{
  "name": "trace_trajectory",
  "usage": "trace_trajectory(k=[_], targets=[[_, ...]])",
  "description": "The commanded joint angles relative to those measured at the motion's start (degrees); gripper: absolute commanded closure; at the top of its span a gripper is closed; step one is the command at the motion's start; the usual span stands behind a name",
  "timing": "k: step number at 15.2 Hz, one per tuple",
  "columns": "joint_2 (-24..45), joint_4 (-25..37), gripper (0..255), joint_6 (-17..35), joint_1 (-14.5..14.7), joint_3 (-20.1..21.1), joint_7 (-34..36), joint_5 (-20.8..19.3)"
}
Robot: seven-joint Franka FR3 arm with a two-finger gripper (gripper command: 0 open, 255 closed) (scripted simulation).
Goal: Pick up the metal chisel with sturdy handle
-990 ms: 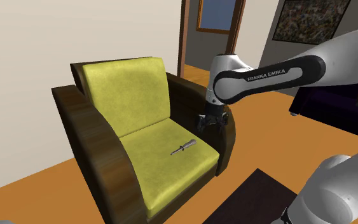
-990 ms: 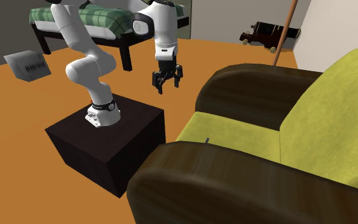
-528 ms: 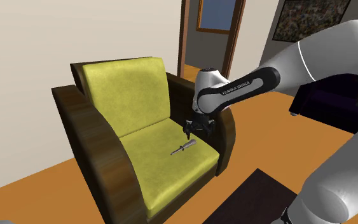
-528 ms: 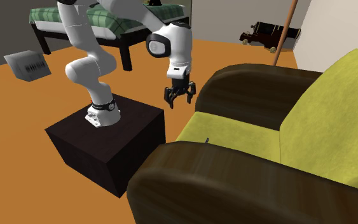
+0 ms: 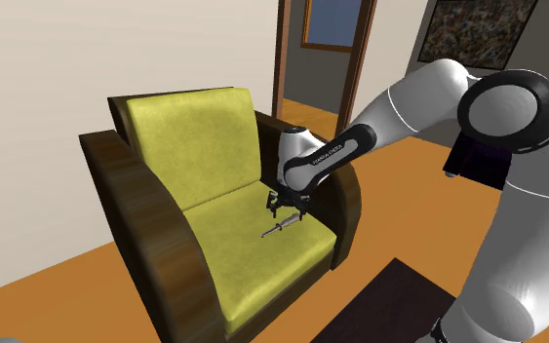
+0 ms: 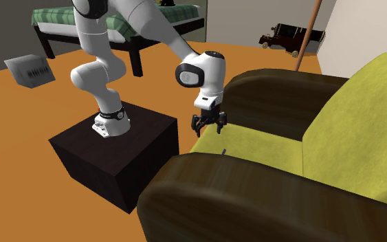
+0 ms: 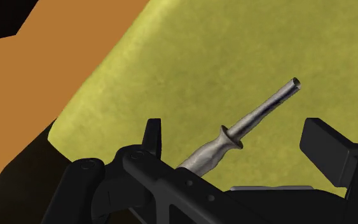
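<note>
Shoulder view has the armchair [image 5: 131, 200] with dark brown arms and a yellow-green cushion on seat and back. The chisel [image 5: 282, 227] lies flat on the armchair's seat cushion, toward the arm nearer the robot's stand, and it is plain grey metal from end to end. The gripper [image 5: 285, 204] hangs just above it, pointing down at the seat, with the white arm reaching in over that same armchair arm.

From the second exterior view the gripper [image 6: 209, 126] sits low over the front part of the armchair [image 6: 253, 199] seat, and the chisel [image 6: 223, 150] shows as a thin dark sliver on the cushion just beside it. The dark box stand [image 6: 137, 137] is on the orange floor [image 6: 20, 124], close to the armchair's front.

In the wrist view the gripper [image 7: 236, 130] is spread wide – the chisel [image 7: 234, 137] runs between the two black fingers [image 7: 152, 130], thick handle nearest the hand, thin shaft pointing away – and neither finger touches it
</note>
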Motion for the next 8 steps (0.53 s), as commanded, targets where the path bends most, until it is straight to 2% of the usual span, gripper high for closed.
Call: trace_trajectory(k=[1, 7, 8], targets=[[4.5, 3.4, 0, 0.7, 0.7, -1.2, 4.6, -2.2], [17.4, 14.5, 0, 2.0, 3.2, -5.8, 14.8, -6.0], [17.9, 15.1, 0, 2.0, 3.3, -6.0, 15.1, -6.0]])
